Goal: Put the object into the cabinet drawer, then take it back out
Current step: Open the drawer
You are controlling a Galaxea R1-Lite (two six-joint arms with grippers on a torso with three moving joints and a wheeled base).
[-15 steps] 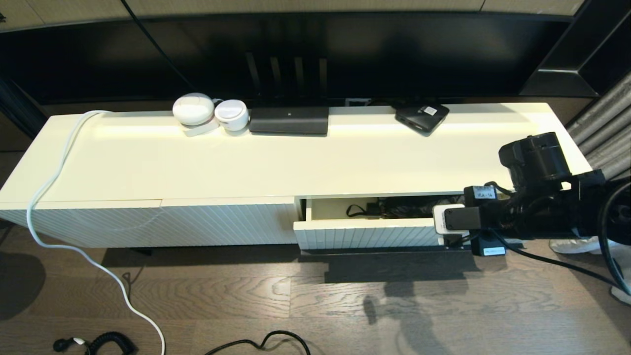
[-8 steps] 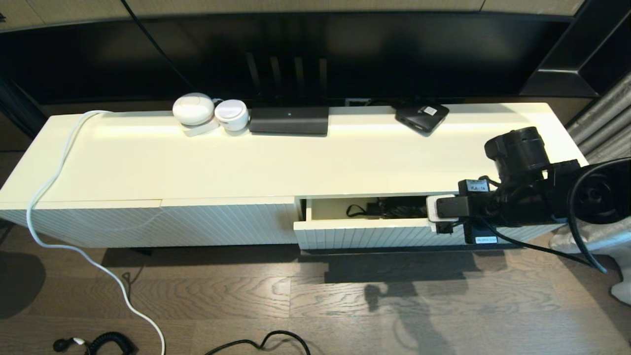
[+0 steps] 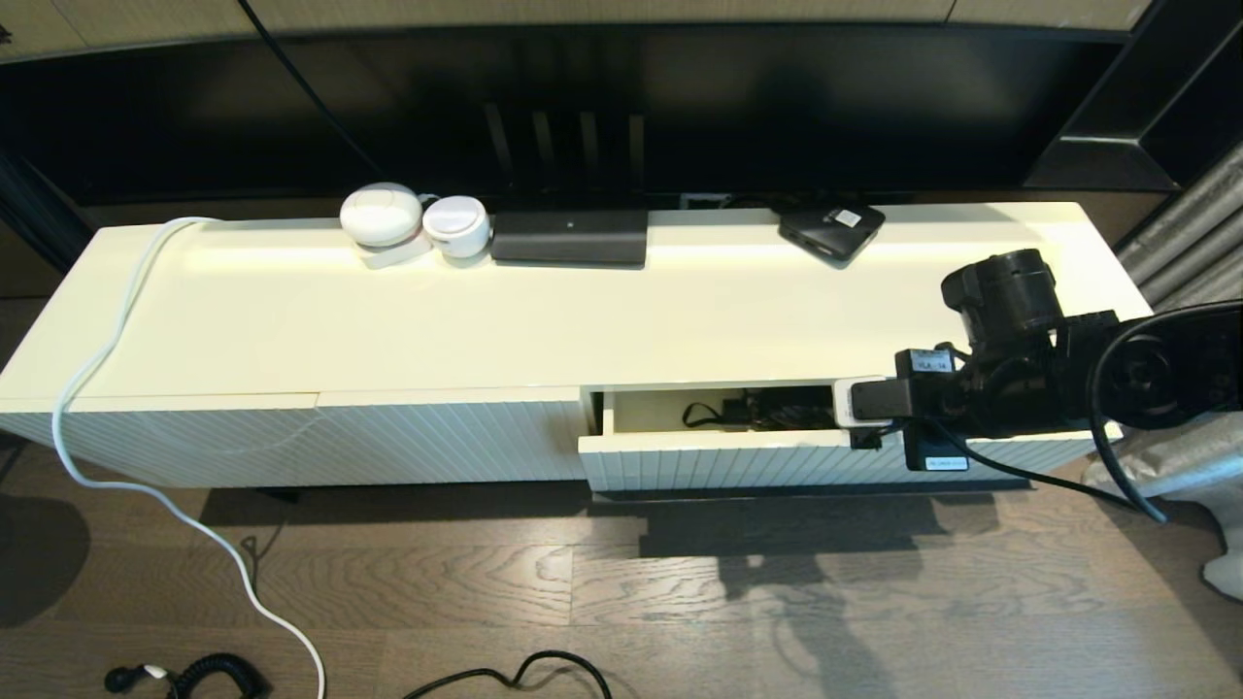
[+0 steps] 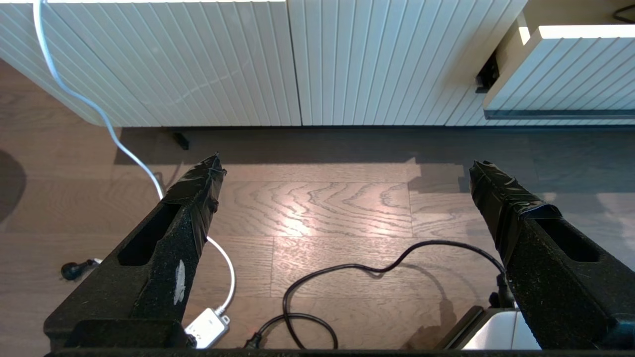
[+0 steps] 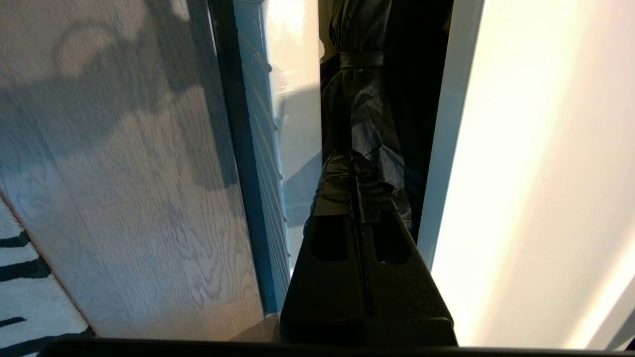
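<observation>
Object (image 5: pixel 364 114): a dark, soft folded bundle with a strap round it, lying in the part-open cabinet drawer (image 3: pixel 719 456).
Near to far: left gripper (image 4: pixel 342 168) spread wide over the floor, idle; right gripper (image 5: pixel 354 171) pinched tight, tips at the bundle's crumpled fabric, hold unconfirmed. Judged light, limp, not fragile; best taken at the strapped waist.

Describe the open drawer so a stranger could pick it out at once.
Find the long cream cabinet below the dark screen. On its right half, the cabinet drawer juts out partly open, dark items inside. Unlike the flush ribbed front beside it, it stands forward of the cabinet.
</observation>
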